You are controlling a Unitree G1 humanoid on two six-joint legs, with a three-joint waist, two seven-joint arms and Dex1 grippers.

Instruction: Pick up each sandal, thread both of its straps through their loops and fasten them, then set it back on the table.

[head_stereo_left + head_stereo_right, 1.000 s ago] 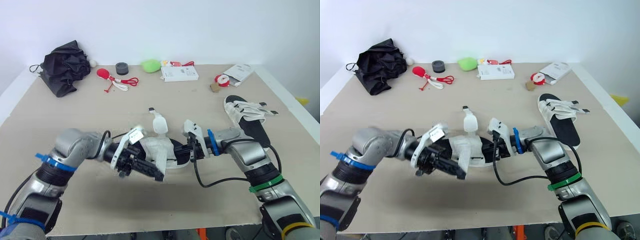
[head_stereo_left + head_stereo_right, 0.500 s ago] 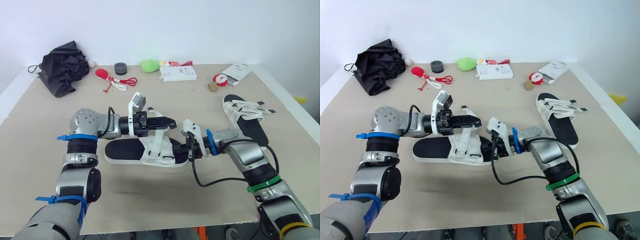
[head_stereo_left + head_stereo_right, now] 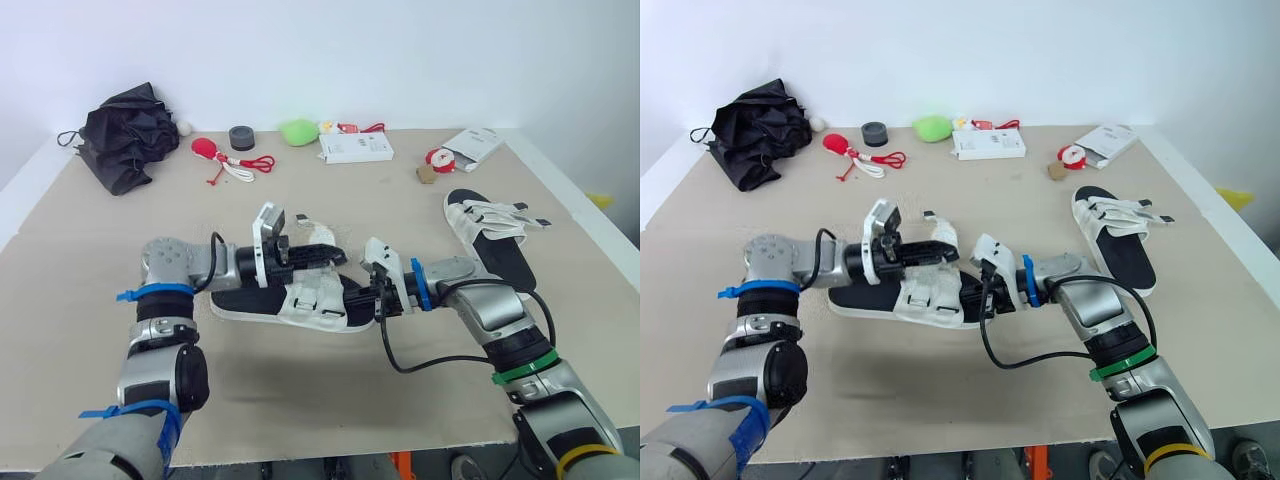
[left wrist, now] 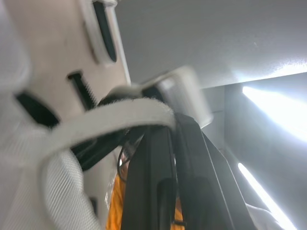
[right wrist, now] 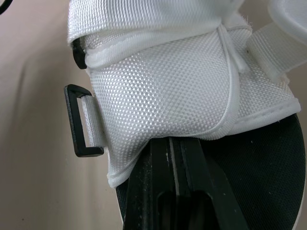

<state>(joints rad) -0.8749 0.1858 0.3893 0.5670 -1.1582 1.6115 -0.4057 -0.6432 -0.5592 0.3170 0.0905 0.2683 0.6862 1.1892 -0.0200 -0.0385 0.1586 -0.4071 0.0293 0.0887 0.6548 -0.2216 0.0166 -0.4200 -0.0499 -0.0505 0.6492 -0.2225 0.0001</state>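
Left eye view: sandal (image 3: pixel 250 301) centre of tabletop (image 3: pixel 90 300); second sandal (image 3: pixel 497 243) at 2 o'clock.
Left tool (image 3: pixel 335 254): pinched on strap (image 3: pixel 315 232) (white).
Right tool (image 3: pixel 376 300): tucked under sandal's upper.

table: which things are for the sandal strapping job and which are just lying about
Job: near sandal, far sandal, left gripper, right gripper.
Lying about: black fabric bundle, red-and-white cord, black roll, green lump, white box, white packet.
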